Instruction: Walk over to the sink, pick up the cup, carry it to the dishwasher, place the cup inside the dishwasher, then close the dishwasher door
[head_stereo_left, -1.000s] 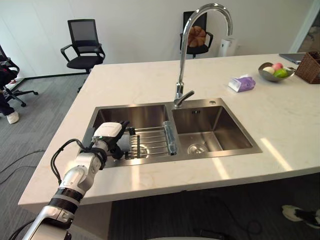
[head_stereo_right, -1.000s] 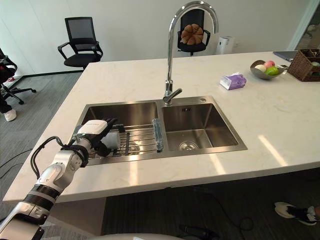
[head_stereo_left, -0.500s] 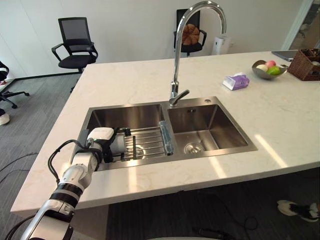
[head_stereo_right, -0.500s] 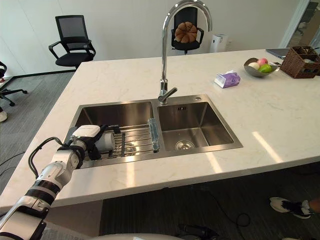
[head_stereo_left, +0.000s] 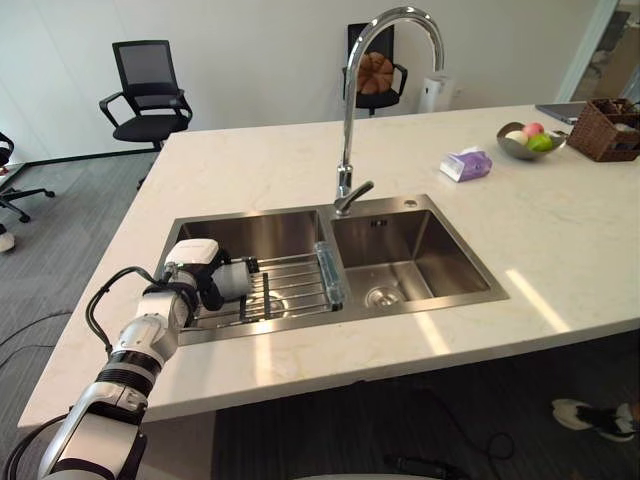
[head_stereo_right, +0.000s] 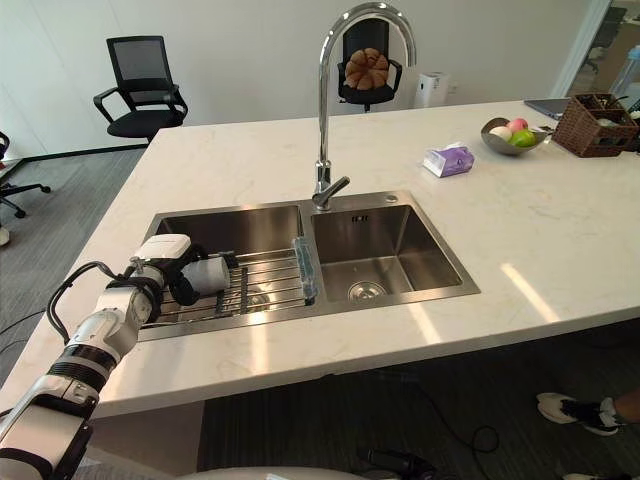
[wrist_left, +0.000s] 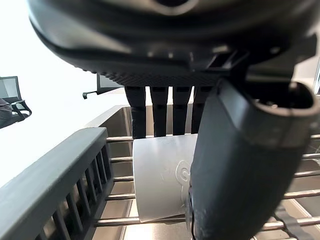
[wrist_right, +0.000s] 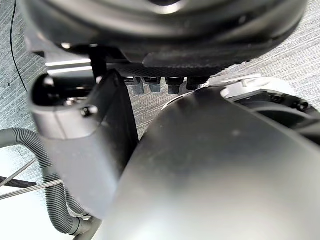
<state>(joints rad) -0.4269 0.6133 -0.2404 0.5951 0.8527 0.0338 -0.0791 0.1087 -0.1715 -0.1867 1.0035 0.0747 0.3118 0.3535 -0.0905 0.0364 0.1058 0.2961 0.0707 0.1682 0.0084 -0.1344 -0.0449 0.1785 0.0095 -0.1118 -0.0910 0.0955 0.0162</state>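
A pale grey cup (head_stereo_left: 233, 281) lies on its side in my left hand (head_stereo_left: 193, 266), just above the wire rack (head_stereo_left: 292, 285) in the sink's left basin (head_stereo_left: 255, 228). In the left wrist view the fingers (wrist_left: 160, 112) curl over the cup (wrist_left: 160, 175) from behind and the thumb (wrist_left: 240, 165) presses its near side. The cup's open end points toward the rack's middle. My right hand (wrist_right: 85, 135) hangs idle low beside me, over grey carpet, holding nothing.
A tall curved faucet (head_stereo_left: 347, 130) stands behind the divider between the two basins. On the pale counter to the right are a tissue pack (head_stereo_left: 467, 164), a fruit bowl (head_stereo_left: 527, 140) and a wicker basket (head_stereo_left: 610, 130). Office chairs (head_stereo_left: 145, 90) stand beyond the counter.
The camera has shifted a little. My left hand has closed round the cup on the rack and now holds it nearer the basin's left wall.
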